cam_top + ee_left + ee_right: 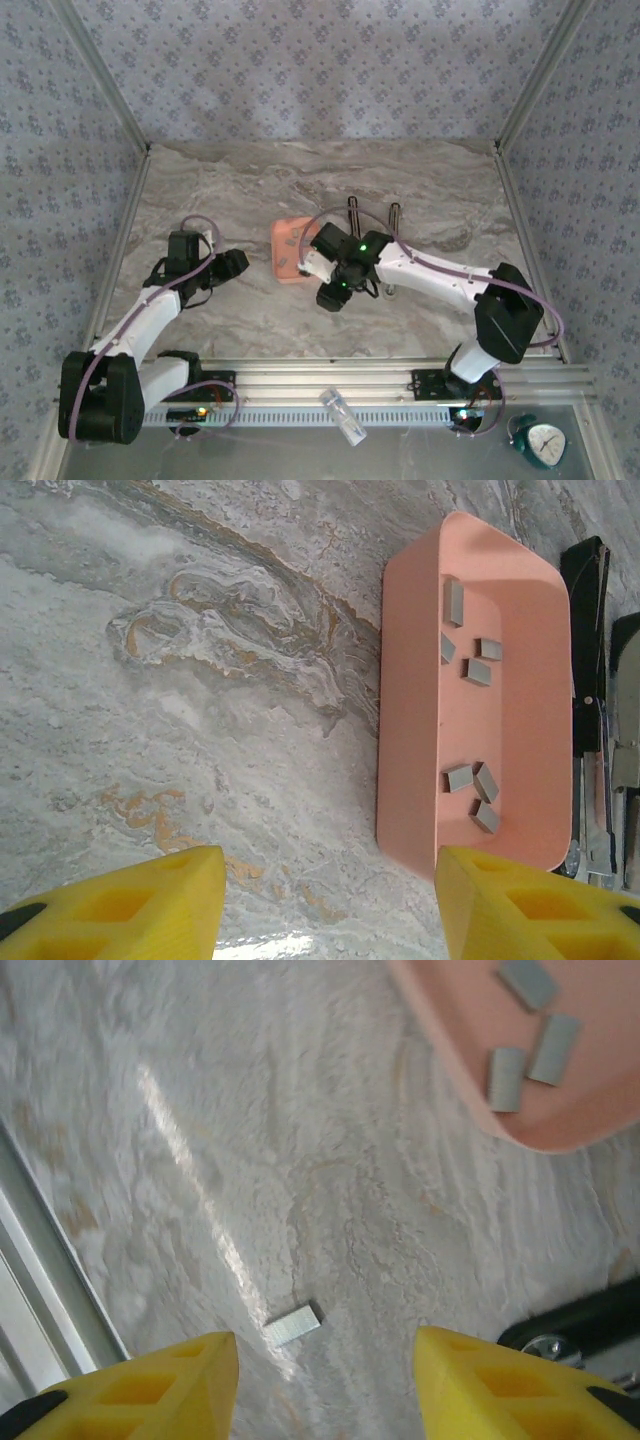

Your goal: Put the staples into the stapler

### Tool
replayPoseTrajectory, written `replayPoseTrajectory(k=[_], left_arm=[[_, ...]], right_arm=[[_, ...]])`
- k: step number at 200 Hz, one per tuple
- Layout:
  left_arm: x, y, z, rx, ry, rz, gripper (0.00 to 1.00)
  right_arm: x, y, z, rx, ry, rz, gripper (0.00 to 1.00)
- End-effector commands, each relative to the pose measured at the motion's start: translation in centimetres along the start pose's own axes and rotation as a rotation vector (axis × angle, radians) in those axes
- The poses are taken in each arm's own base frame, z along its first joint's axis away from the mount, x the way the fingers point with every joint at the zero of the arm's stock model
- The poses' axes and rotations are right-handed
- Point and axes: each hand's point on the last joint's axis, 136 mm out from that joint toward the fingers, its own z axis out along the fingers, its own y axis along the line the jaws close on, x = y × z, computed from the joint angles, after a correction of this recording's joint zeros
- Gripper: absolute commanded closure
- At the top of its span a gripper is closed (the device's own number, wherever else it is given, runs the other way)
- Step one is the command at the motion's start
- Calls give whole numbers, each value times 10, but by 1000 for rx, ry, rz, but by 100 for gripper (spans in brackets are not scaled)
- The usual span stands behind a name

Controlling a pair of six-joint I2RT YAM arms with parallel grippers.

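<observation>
Right pincer [322, 1355], jaws apart, above lone staple strip [292, 1326] on table [300, 1160]

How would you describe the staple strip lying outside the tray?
On the marble table, find the salmon tray. Near it, just ahead of the right pincer, lies one grey staple strip. It alone rests on bare marble; the other strips sit inside the tray.

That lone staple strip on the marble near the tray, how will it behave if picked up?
The staple strip lies flat on the smooth table, so it probably slides when nudged. It looks tiny beside the right end effector, so likely very light. Being thin, it might snap if squeezed hard.
</observation>
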Motion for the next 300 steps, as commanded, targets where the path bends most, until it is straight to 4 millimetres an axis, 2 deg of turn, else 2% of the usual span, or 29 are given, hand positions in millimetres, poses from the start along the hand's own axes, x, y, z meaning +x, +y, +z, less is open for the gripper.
replayPoseTrajectory(k=[1, 31, 50, 54, 65, 89, 138, 191, 194, 203, 300], left_arm=[[6, 4, -1, -21, 13, -20, 42], [9, 6, 1, -20, 23, -24, 42], [9, 6, 2, -18, 21, -28, 42], [10, 7, 2, -17, 22, -30, 42], [10, 6, 3, -15, 23, -31, 42], [9, 5, 3, -15, 27, -28, 42], [7, 5, 3, -13, 22, -32, 42], [7, 4, 2, -11, 22, -30, 42], [7, 4, 2, -12, 23, -30, 42], [6, 4, 2, -12, 21, -30, 42], [4, 2, 3, -9, 20, -31, 42]], right_arm=[[9, 1, -8, 33, 31, 438, 53], [19, -2, -2, 78, 59, 802, 58], [33, -4, 10, 127, 126, 928, 59], [46, -5, 18, 146, 160, 948, 59], [50, -4, 27, 153, 183, 981, 61], [59, 2, 40, 166, 256, 988, 67], [74, 3, 50, 193, 343, 993, 66], [69, 4, 67, 168, 352, 971, 68], [58, 3, 65, 158, 326, 968, 68], [56, 3, 66, 150, 324, 965, 69], [57, 5, 77, 138, 353, 950, 72]])
